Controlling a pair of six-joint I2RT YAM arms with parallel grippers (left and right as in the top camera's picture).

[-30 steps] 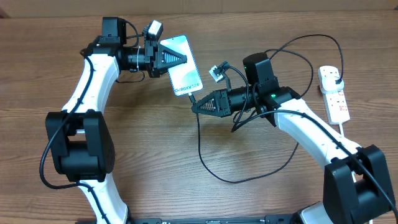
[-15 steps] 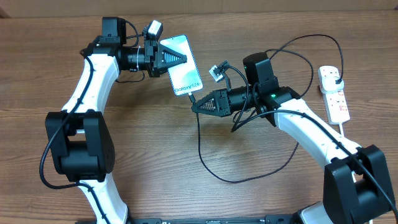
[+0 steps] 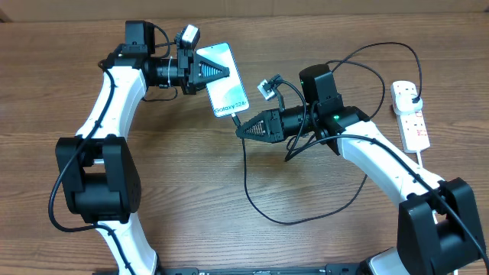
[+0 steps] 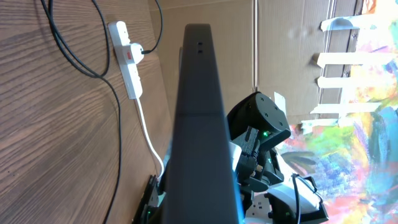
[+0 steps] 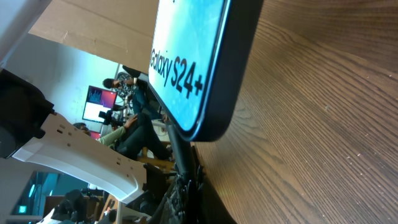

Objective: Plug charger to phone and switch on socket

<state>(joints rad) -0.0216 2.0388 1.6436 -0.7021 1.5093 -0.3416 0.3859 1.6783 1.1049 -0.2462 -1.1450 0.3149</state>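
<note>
**Overhead.** Your left pincer (image 3: 225, 71) is clamping the phone (image 3: 229, 95) by its side edge, holding it tilted above the bench (image 3: 191, 198). Your right pincer (image 3: 242, 131) is pinching the charger (image 3: 246, 183) by its tip end, right at the phone's lower edge. The socket (image 3: 411, 116) is lying well apart at the right, with the white plug sitting in it. To do the plugging well, keep the tip in line with the phone's long axis and be pressing straight in while the left arm is bracing.

**Left wrist.** The phone (image 4: 202, 124) is showing edge-on. The socket (image 4: 129, 59) is lying beyond it. The pincer's own fingers are hard to make out.

**Right wrist.** The phone (image 5: 199, 56) is filling the top, lit side facing the camera. The charger (image 5: 179, 158) is rising to its bottom edge. The port is hidden, so you cannot tell whether the tip is seated.
</note>
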